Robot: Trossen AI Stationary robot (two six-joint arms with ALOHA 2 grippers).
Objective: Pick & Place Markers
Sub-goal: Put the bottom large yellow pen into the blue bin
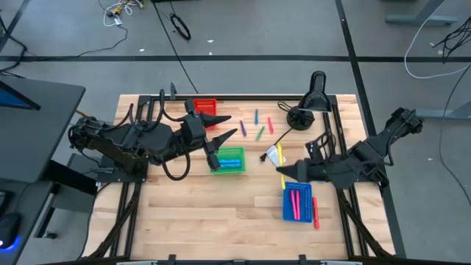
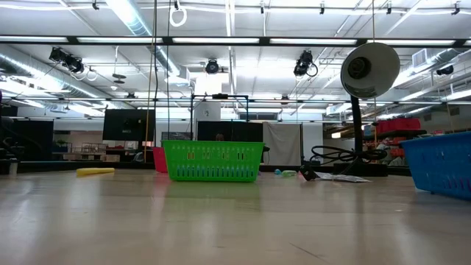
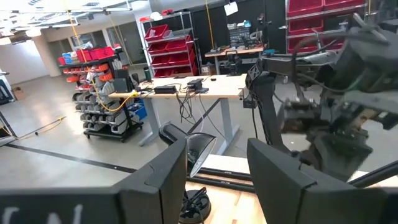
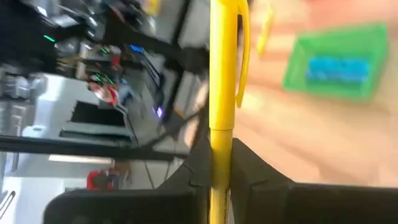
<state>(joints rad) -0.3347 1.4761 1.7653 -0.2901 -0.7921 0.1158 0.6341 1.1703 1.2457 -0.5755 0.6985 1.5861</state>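
My right gripper [image 1: 285,171] hangs over the table's middle right, just beyond the blue tray [image 1: 297,202], and is shut on a yellow marker [image 4: 222,74]. Pink and red markers [image 1: 295,200] lie in the blue tray, and a red one [image 1: 316,213] lies beside it. Loose blue [image 1: 256,116], purple [image 1: 243,127], green [image 1: 260,133] and pink [image 1: 270,125] markers lie on the far middle of the table. My left gripper [image 1: 229,126] is open, between the red tray [image 1: 205,105] and the green tray [image 1: 229,160], touching nothing. My right gripper pinches the yellow marker between its two fingers [image 4: 186,177] by the barrel just below the clipped cap [image 4: 241,56]. The marker lies across the fingertips and sticks out toward the far edge. Its free end touches nothing that I can see.
A black desk lamp [image 1: 309,103] stands at the far right corner with its cable by the loose markers. A small white card [image 1: 271,154] lies near the yellow marker. The green tray holds something blue [image 1: 234,163]. Bare wood lies along the near side.
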